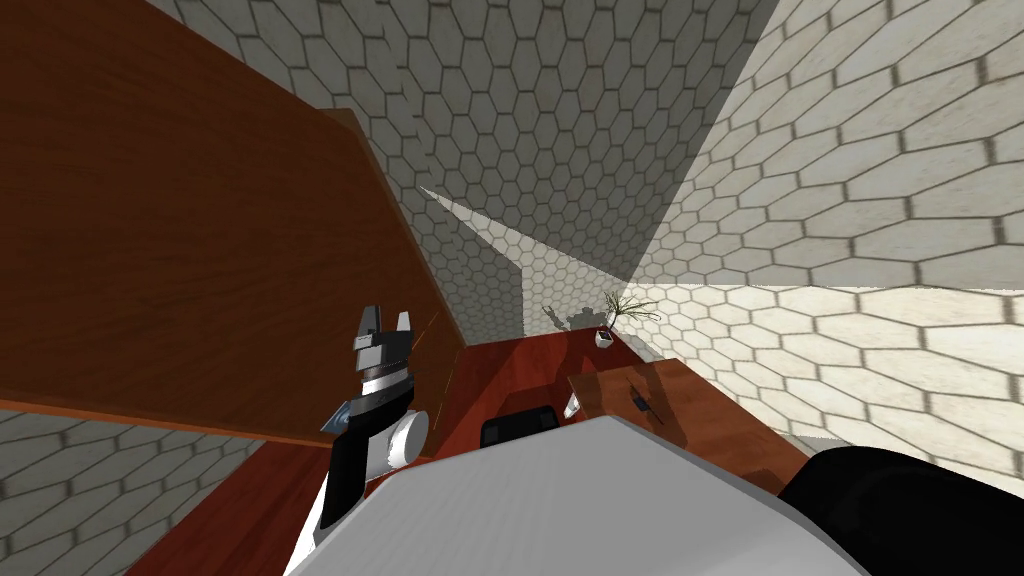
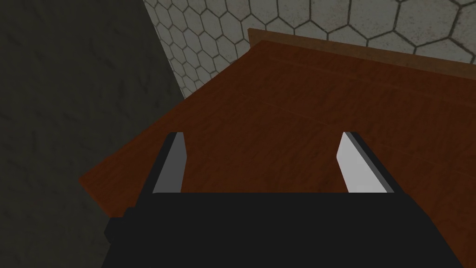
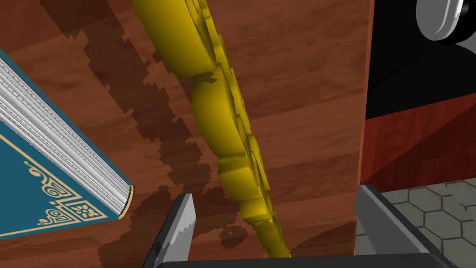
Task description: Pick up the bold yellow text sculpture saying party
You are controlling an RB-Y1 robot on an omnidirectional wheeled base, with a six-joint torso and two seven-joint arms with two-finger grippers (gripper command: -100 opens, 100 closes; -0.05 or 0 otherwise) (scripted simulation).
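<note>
Between spread fingers (image 3: 179, 232) of the right hand (image 3: 276, 194), a lumpy yellow sculpture (image 3: 223, 125) edge-on upon grained wood (image 3: 307, 93), teal book (image 3: 42, 186) nearby.

Home room: wooden furniture (image 1: 150, 250), teal book (image 3: 42, 172), potted plant (image 1: 606, 335), hexagon-tiled walls (image 1: 850, 150).

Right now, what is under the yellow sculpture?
A brown wooden surface lies under the yellow sculpture, with its dark shadow beside it. Where they touch is covered by the sculpture itself.
</note>
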